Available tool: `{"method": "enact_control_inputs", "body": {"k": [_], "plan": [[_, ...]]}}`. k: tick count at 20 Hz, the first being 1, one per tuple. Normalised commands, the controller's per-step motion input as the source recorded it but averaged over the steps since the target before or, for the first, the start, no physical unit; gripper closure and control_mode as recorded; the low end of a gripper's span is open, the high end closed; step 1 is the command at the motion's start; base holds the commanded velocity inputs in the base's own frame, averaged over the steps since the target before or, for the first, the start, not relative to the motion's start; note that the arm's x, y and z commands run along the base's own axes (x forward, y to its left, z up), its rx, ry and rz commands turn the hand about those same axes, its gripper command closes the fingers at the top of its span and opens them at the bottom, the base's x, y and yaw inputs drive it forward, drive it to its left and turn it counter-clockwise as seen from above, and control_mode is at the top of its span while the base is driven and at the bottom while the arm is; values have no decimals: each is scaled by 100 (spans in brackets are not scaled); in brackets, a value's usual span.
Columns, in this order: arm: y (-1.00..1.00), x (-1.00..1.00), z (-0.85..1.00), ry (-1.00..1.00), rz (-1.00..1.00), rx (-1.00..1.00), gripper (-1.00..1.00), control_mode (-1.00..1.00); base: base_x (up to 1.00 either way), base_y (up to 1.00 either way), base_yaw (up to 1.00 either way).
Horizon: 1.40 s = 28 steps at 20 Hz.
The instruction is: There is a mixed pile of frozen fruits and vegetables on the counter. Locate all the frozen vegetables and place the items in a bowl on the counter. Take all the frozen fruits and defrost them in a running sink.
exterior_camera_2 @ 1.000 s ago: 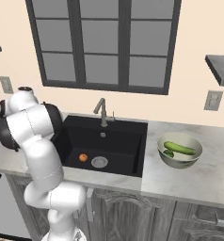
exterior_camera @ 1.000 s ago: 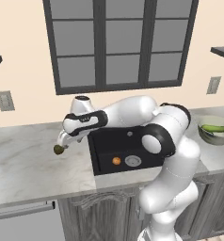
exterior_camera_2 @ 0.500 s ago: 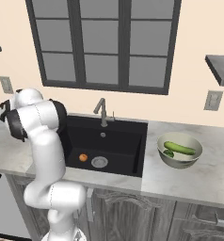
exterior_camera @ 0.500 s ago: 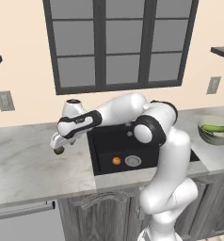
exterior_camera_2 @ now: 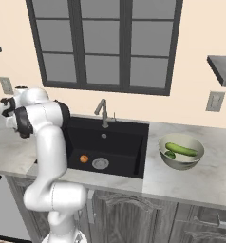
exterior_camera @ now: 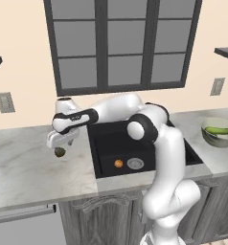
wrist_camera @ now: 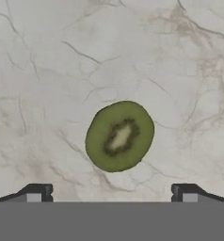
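Two fruits are showing: one olive-brown ball [exterior_camera: 60, 152] is sitting on the counter [exterior_camera: 25, 167] left of the sink [exterior_camera: 108, 148], and one orange ball [exterior_camera: 118, 163] is lying in the black basin beside the round drain [exterior_camera: 134, 164]. One claw [exterior_camera: 62, 142] is hovering right above the olive-brown ball, jaws standing wide apart and gripping nothing. From the hand camera that ball [wrist_camera: 119, 136] is showing a cut green face with a pale centre, lying on bare marble between the two fingertips [wrist_camera: 35, 194]. One bowl [exterior_camera_2: 181, 151] is sitting on the counter right of the sink, holding two green pieces: one long cucumber [exterior_camera_2: 182, 149] and one small dark green piece [exterior_camera_2: 170, 154] touching it. One faucet [exterior_camera_2: 103, 112] is standing behind the basin; whether water is running cannot be told.
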Motion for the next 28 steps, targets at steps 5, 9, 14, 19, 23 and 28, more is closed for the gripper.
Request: {"method": "enact_control_inputs", "body": {"k": [5,9,14,19,23,28], "plan": [[2,10,-30,0,0,-5,-100,-100,0,0,0],[13,0,-48,-1,0,-2,-100,-100,0,0,0],[6,2,-22,-2,0,0,-100,-100,0,0,0],[2,8,-18,0,0,1,-100,-100,0,0,0],[6,9,-23,1,0,1,100,-100,0,0,0],[-6,-3,-3,1,-1,-2,100,-100,0,0,0]]}}
